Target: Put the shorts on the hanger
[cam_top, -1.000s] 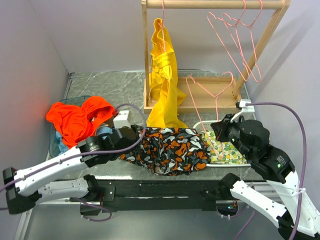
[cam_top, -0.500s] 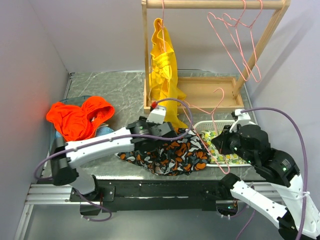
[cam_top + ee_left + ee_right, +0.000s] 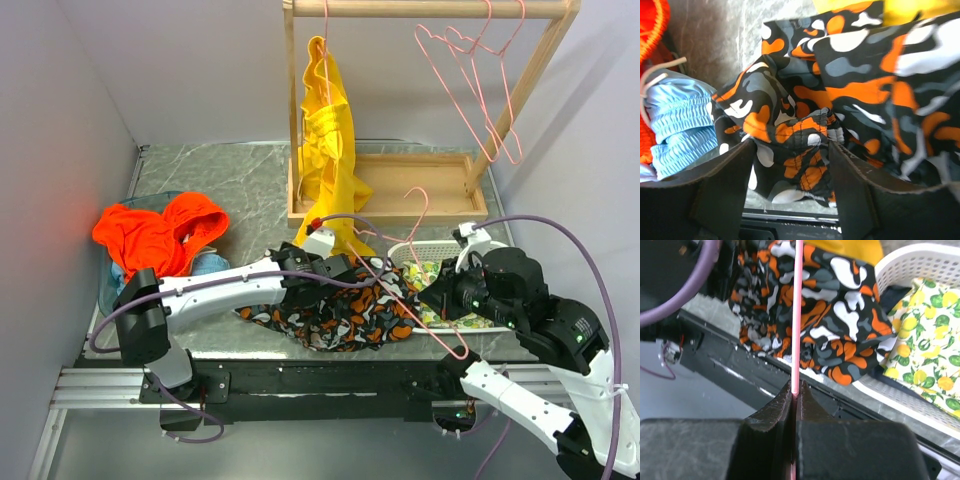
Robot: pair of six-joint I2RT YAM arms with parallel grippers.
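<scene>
At near-centre worktop (image 3: pixel 220 180) | left tool (image 3: pixel 792 147) is hovering, fingers standing apart over a fold of the shorts (image 3: pixel 330 305), which are lying crumpled | right tool (image 3: pixel 795 390) is clamping the hanger (image 3: pixel 797 315) wire, which is slanting over the shorts' right side

the shorts (image 3: pixel 330 315) lie crumpled at the near edge of the table (image 3: pixel 200 180); the left gripper (image 3: pixel 350 270) sits over them; the right gripper (image 3: pixel 448 298) grips the hanger (image 3: pixel 420 308), which is tilted across their right side
</scene>
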